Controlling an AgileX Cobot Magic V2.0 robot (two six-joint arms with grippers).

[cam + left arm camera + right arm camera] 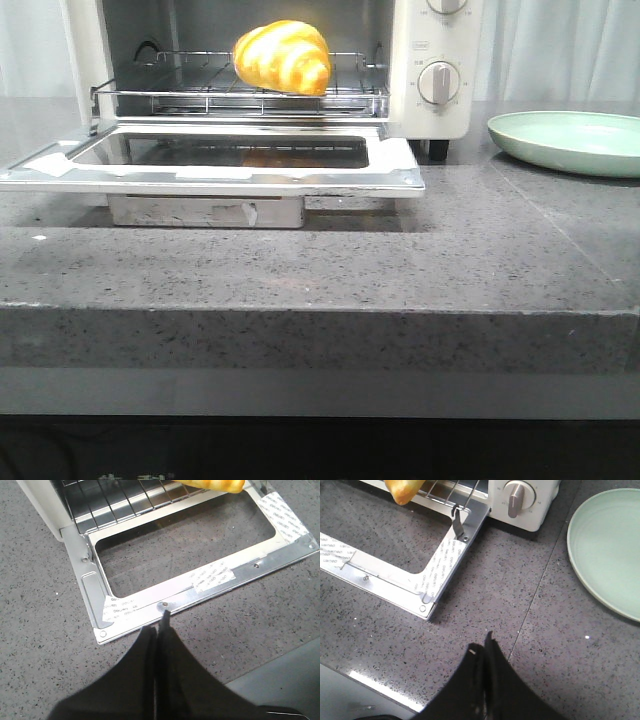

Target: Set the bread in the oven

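The bread [282,57] sat on the wire rack [200,95] inside the oven [435,60], toward the rack's front edge, its striped golden crust catching the light. The oven's door [215,172] lay folded flat on the counter [450,260], with strips of printed tape on its metal frame. Neither arm touched the bread.

The left gripper [159,640] hung over the counter with its black fingers pressed together and nothing between them. Its tips stood just at the outer edge of the door frame, near a small screw, and the bread [215,484] was well beyond it, across the door's glass pane.

The right gripper [484,652] was likewise closed and empty, above bare counter. The near corner of the door [427,600] lay ahead of it to one side, with the bread [404,490] farther off past the door hinge. The pale green plate [605,545] rested ahead on the other side, apart from the oven's dial [516,497] panel.
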